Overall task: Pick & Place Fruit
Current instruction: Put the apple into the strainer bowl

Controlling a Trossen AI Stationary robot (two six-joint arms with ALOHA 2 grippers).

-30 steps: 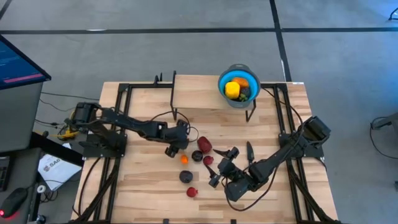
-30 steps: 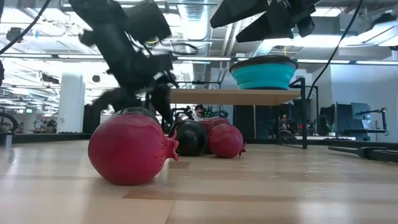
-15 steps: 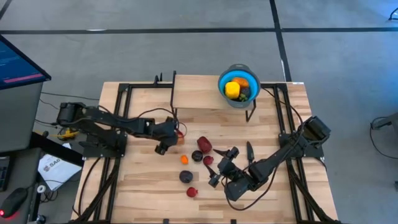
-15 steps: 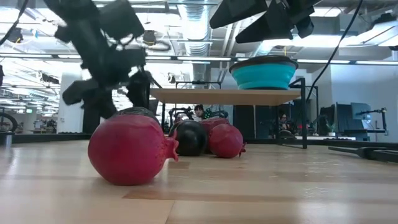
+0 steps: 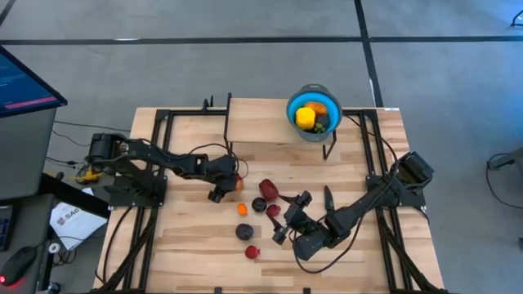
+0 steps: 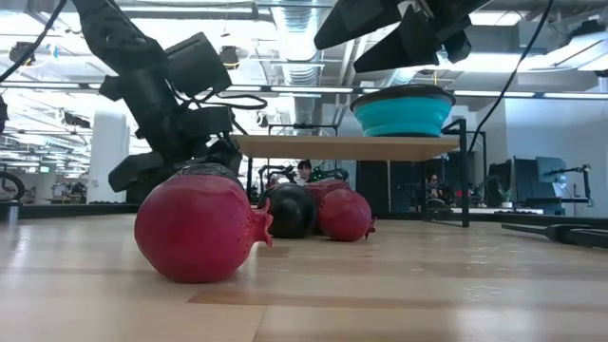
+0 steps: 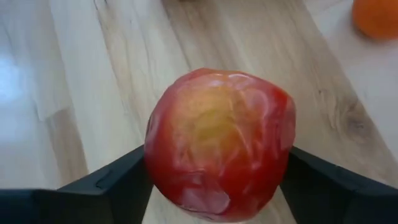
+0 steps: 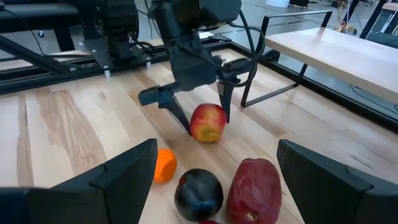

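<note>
A red-and-yellow apple (image 7: 217, 143) lies on the table left of the other fruit, and my left gripper (image 5: 225, 188) is closing on it. Nearby on the wood lie a small orange fruit (image 5: 242, 209), a dark purple one (image 5: 258, 205), a red one (image 5: 268, 189) and several more. My right gripper (image 5: 288, 220) hangs open above the fruit's right side, with nothing between its fingers. A blue bowl (image 5: 313, 122) on a raised shelf holds yellow and orange fruit. My left gripper is closing on the apple's two opposite sides (image 7: 152, 155) with its fingers (image 7: 118, 180). The fingers slant down from the table's left side. The apple (image 8: 208, 122) sits with its underside on the table.
A slim black knife (image 5: 328, 198) lies right of the fruit. The wooden shelf (image 5: 261, 122) stands on black legs at the far side. Black frame rails (image 5: 163, 147) run along both table sides. Bare wood lies near the front edge.
My left gripper has drawn back toward the table's left edge and sunk lower. The apple, hidden under it at first, now shows between its fingers.
</note>
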